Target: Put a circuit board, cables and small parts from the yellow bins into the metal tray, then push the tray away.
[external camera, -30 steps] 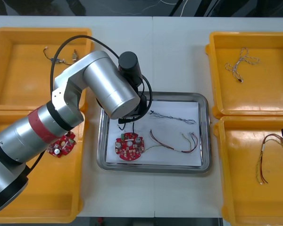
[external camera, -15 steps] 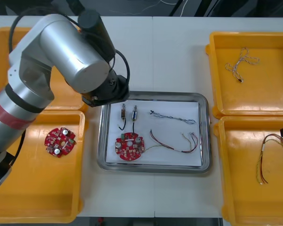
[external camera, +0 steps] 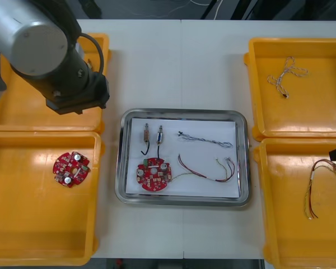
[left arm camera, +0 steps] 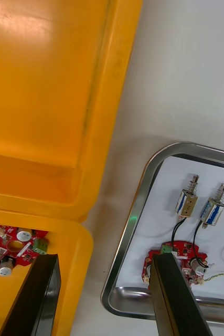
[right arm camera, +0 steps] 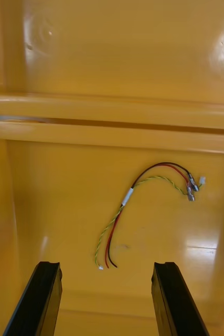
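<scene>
Parts (external camera: 147,133) dropped in tray (external camera: 247,162); left pincer (left arm camera: 105,262) released, backed off toward bin (left arm camera: 38,79). Right pincer (right arm camera: 106,265) released over cable (right arm camera: 123,202). Push next, I reckon.

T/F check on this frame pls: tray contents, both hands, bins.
1. The metal tray holds a circuit board, two small metal parts and two cables. True.
2. The left hand is shut on a small metal part. False: it is open and empty, over the table beside the tray's left rim.
3. The right hand is open over a red and yellow cable in a yellow bin. True.
4. The left near bin is empty. False: a second circuit board lies in it.
</scene>
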